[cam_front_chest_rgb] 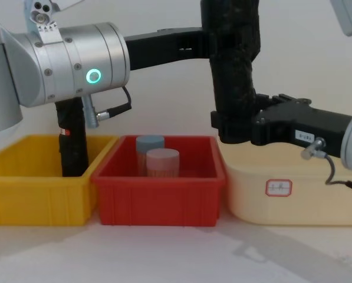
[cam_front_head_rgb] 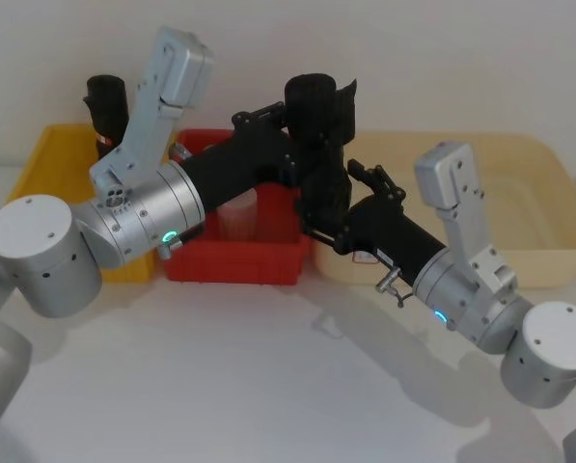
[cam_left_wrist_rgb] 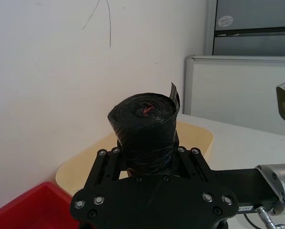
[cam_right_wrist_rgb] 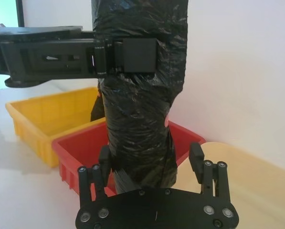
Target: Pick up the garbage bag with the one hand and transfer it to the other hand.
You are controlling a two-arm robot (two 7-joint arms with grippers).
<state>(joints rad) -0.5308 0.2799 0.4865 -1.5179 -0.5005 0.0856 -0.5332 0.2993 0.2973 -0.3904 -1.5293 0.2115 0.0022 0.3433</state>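
The garbage bag point(cam_front_head_rgb: 318, 116) point(cam_front_chest_rgb: 234, 65), a thick black crinkly roll, hangs upright in the air over the seam between the red bin and the cream tub. My left gripper point(cam_front_head_rgb: 292, 145) point(cam_left_wrist_rgb: 144, 164) is shut on its upper half, reaching in from the left. One left finger pad point(cam_right_wrist_rgb: 132, 55) presses flat on the roll point(cam_right_wrist_rgb: 140, 109). My right gripper point(cam_right_wrist_rgb: 149, 155) point(cam_front_chest_rgb: 232, 127) straddles the roll's lower end from the right and is open. One of its fingers point(cam_right_wrist_rgb: 104, 160) touches the plastic, and the other finger point(cam_right_wrist_rgb: 196, 152) stands apart from it.
Along the back stand a yellow bin point(cam_front_chest_rgb: 40, 177), a red bin point(cam_front_chest_rgb: 164, 200) and a cream tub point(cam_front_chest_rgb: 293, 194). A slimmer black roll point(cam_front_chest_rgb: 72, 141) stands upright in the yellow bin. Two capped containers point(cam_front_chest_rgb: 163, 162) sit in the red bin. White table lies in front.
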